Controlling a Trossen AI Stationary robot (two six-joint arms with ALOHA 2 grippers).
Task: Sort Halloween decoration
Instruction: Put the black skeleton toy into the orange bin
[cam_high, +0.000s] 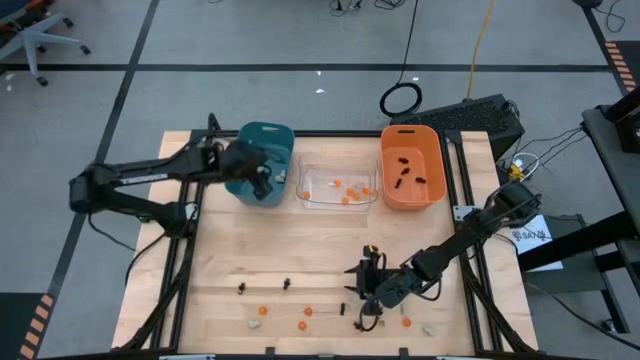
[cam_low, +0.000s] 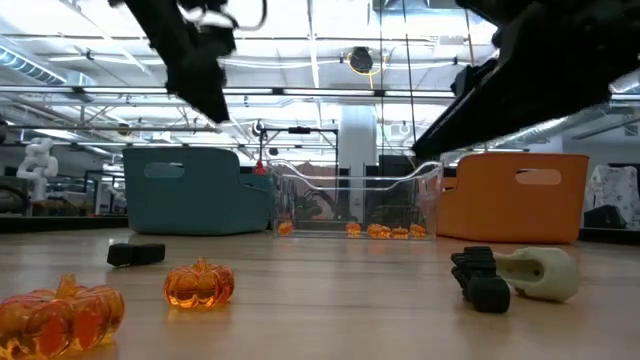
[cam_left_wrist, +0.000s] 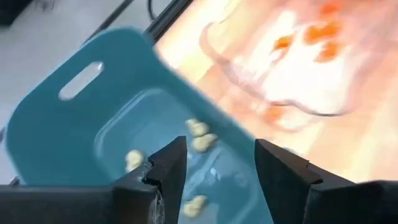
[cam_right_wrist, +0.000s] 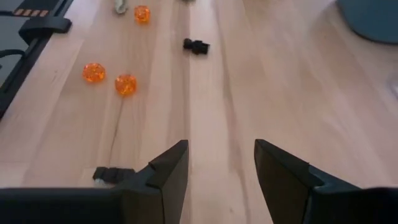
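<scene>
- Left end effector (cam_left_wrist: 214, 165): fingers apart, nothing between them, hanging over the teal bin (cam_high: 262, 160); pale lumps (cam_left_wrist: 198, 135) lie directly beneath it in that bin.
- Right end effector (cam_right_wrist: 217, 163): fingers parted, empty, low over the table (cam_high: 300, 250).
- Black spidery trinket (cam_right_wrist: 112, 174) lies just beside its one finger, long axis crosswise; this arm is nearer.
- Orange trinkets (cam_right_wrist: 125, 84) farther ahead.

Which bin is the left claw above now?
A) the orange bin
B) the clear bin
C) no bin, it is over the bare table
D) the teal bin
D: in the high view the left claw is over the teal bin, and its wrist view looks down between open fingers into that bin, where pale lumps lie.
</scene>
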